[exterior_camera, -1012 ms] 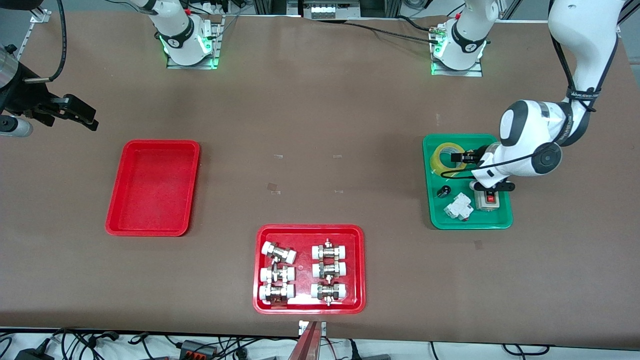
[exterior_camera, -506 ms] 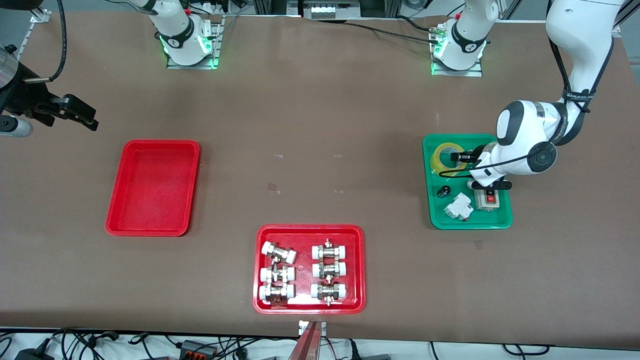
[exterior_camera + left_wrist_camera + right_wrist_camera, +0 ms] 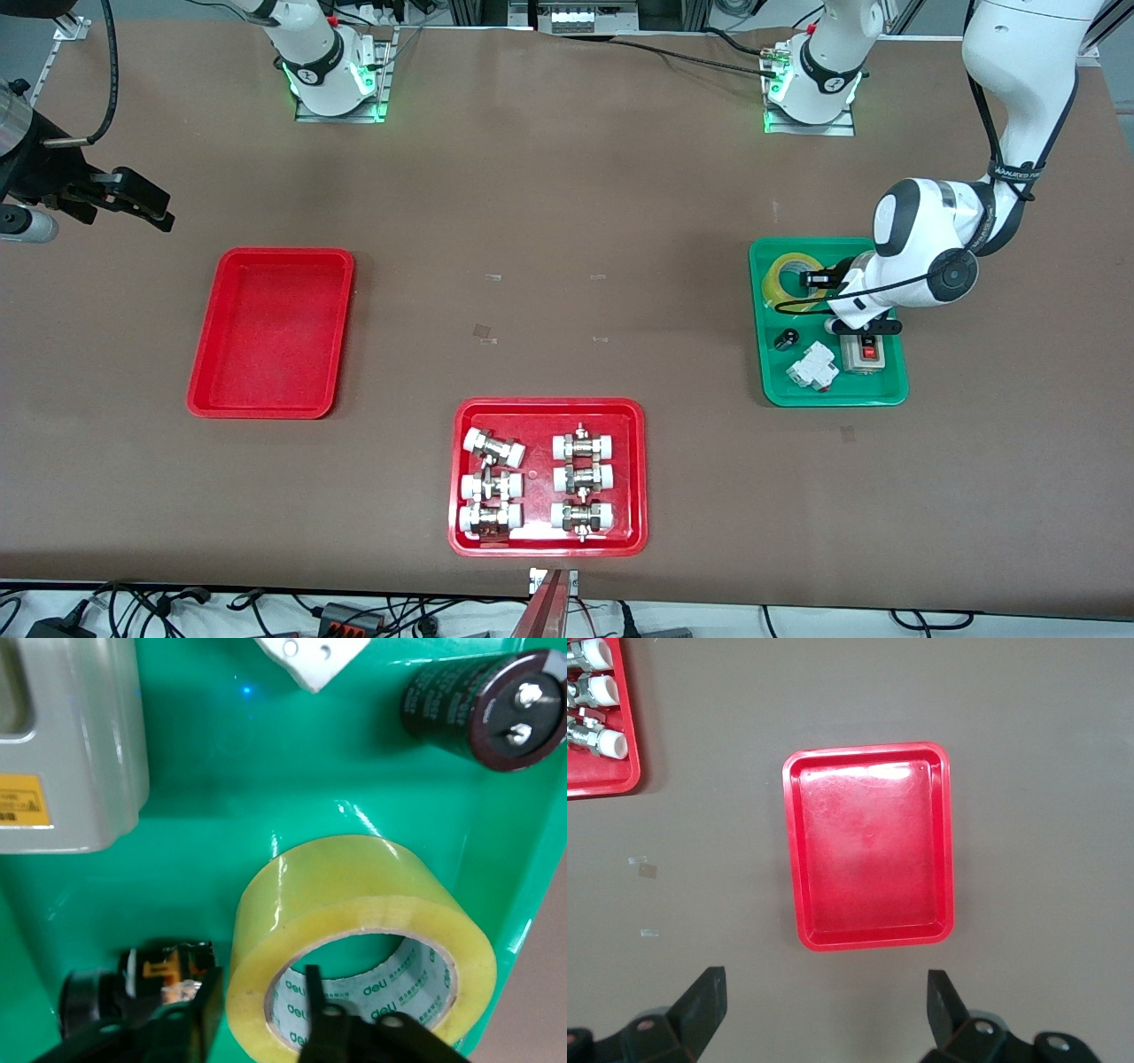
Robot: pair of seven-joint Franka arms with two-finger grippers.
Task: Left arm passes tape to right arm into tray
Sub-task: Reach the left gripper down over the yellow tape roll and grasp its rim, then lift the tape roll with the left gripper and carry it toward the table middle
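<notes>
- Step in hand: pickup, first stage of the handover. No transfer yet.
- Tape (image 3: pixel 791 276): sits in the green tray (image 3: pixel 889 392) toward the left arm's end of the table, in the tray's corner farthest from the front camera. Roll lies flat, core opening up; not lifted, as far as I can judge.
- Left gripper (image 3: pixel 261 1014): down at the tape inside the green tray. Wrist view shows one finger (image 3: pixel 312 997) inside the core and the other outside the yellow wall, so the fingers straddle the wall. Spread apart w/ a gap on each side; not clenched on the roll.
- Right gripper (image 3: pixel 824 997): up in the air at the right arm's end of the table, waiting. Fingers wide apart, nothing between them. Its wrist cam looks down on the tray.
- Tray (image 3: pixel 205 390): plain red, nothing in it, on the table toward the right arm's end, well apart from the tape.
- Other items, untouched: black capacitor (image 3: pixel 787 338), white breaker (image 3: pixel 814 364) and grey switch box (image 3: pixel 863 352) in the green tray near the tape; red tray of pipe fittings (image 3: pixel 461 540) nearest the front camera, mid-table.
- Next move, my judgement: left fingers must close on the roll's wall, lift clear of the green tray rim, carry toward mid-table. Right arm then needs to come in to meet it.
- Watch point: grip on one wall only, so the roll may swing or tilt on lift.
</notes>
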